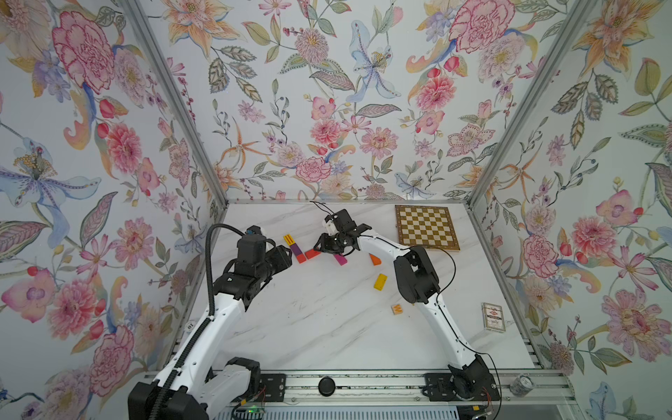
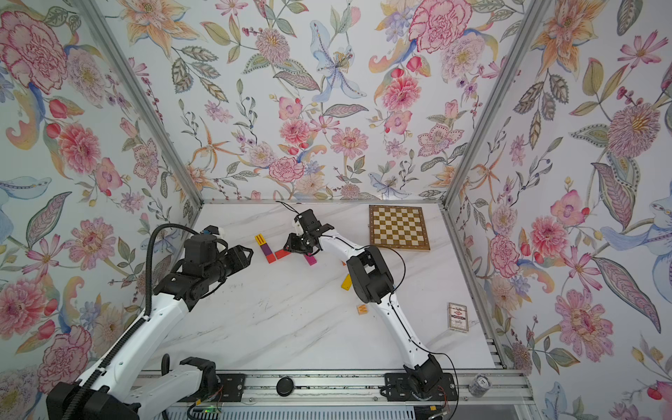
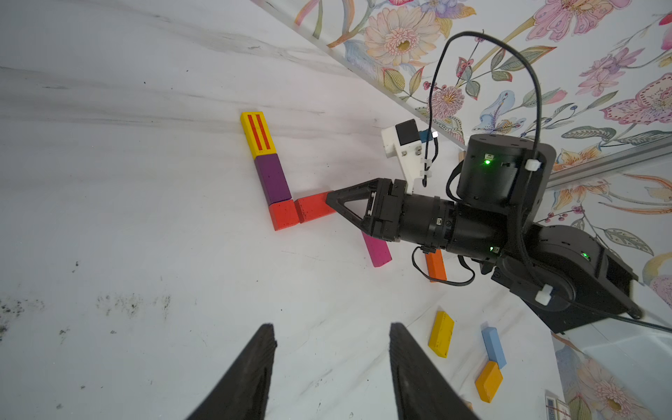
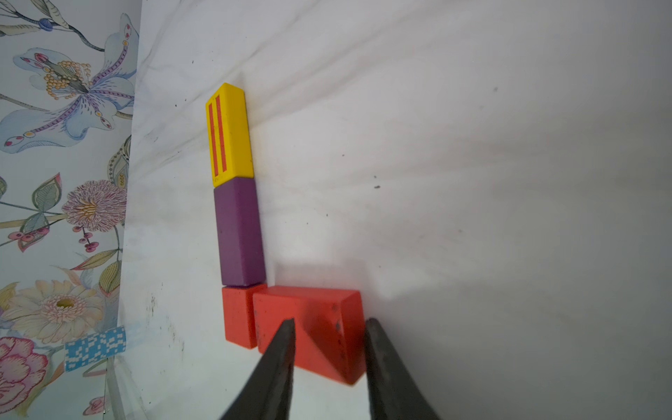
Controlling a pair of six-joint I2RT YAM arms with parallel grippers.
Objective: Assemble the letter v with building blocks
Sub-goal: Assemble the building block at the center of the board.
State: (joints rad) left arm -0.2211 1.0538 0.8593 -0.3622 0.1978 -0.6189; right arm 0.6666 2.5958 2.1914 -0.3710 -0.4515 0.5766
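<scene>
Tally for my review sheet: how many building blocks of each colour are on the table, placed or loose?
Yellow blocks: 2
Purple block: 1
Red blocks: 2
Magenta block: 1
Orange blocks: 2
Light blue block: 1
Cube marked W: 1
Total: 10

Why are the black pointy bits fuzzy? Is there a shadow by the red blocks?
Right wrist view: the fingers sit near the lens, so they blur; a soft shadow lies beside the long red block. Left wrist view: the purple block looks sharp.
</scene>
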